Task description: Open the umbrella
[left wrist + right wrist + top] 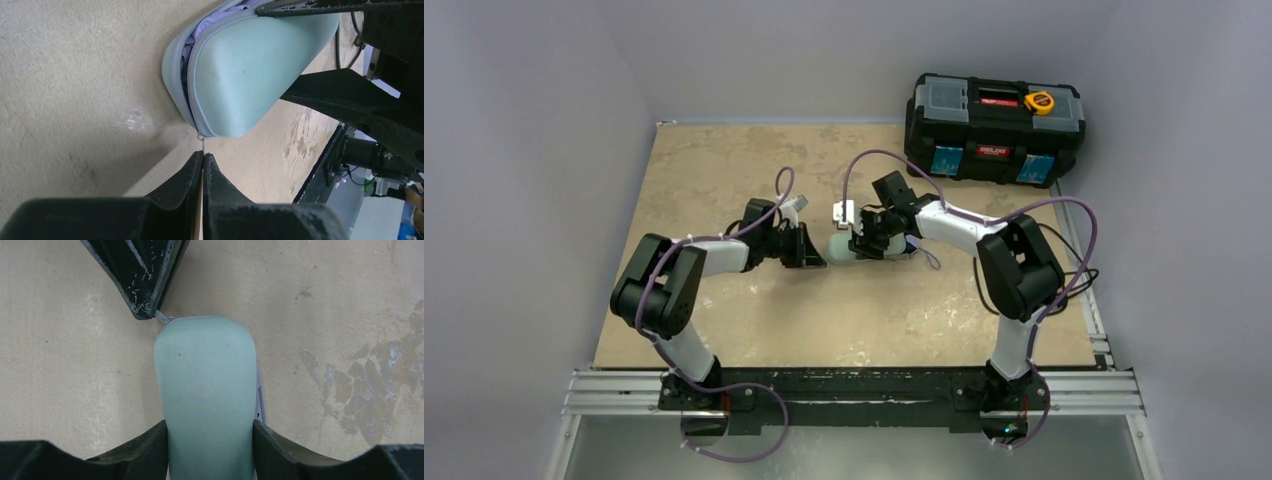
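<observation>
A: Two hands were at work, so where was the umbrella [200, 30] itself?

B: Inside its mint sleeve [245, 75], which lay on the bench [724, 170] near the middle, well apart from the black toolbox [994, 125]. Only a fold of lavender showed through the gap in the zip.

A: And the grips?

B: The left hand [202, 156] was pinched fully shut on the thin zip pull [202, 142] at the sleeve's rounded end. The right hand [210, 437] straddled the sleeve further back at a middling width, one finger touching each flank.

A: So the step was unzipping. How should it have been done well?

B: I judged the right hand needed to hold firm without crushing, so the sleeve could not slide. The left ought to have drawn the pull along the zip's own curve, low and steady, not straight outward. A sideways tug on so slim a tab risked it slipping from the tips. Only once the zip ran open could the umbrella come out.
</observation>
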Controlling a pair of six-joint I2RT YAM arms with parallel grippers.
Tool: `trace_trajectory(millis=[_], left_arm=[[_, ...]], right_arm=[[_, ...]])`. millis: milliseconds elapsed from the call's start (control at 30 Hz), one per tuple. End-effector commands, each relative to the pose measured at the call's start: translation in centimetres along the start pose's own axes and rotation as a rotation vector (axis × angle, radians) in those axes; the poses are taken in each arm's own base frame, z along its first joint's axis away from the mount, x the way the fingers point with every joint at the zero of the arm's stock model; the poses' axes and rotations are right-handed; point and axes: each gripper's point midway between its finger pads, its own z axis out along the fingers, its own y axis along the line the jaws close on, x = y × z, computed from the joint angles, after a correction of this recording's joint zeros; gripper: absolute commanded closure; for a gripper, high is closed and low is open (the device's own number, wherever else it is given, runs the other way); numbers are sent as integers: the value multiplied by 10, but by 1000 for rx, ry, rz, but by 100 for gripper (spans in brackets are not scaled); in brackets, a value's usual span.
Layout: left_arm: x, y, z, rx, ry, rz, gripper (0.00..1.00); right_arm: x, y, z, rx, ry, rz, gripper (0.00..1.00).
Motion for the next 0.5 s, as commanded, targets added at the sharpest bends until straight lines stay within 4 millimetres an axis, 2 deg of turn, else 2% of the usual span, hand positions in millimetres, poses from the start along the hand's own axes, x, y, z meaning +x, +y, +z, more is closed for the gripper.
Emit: trace_trajectory(millis=[0,133,333,467], left_arm=[[-7,-20,-9,71,-59,-66,100],[-14,-20,0,90,-85,-121,100],[-20,-31,12,145,-80,-182,100],[-17,-32,18,149,-74,-203,100]], right_arm=[[18,-16,-1,102,84,188,57],[10,-10,-1,111,67,313,59],[-3,-2,4,146,58,453,61],[-5,-7,8,214,53,524,61]])
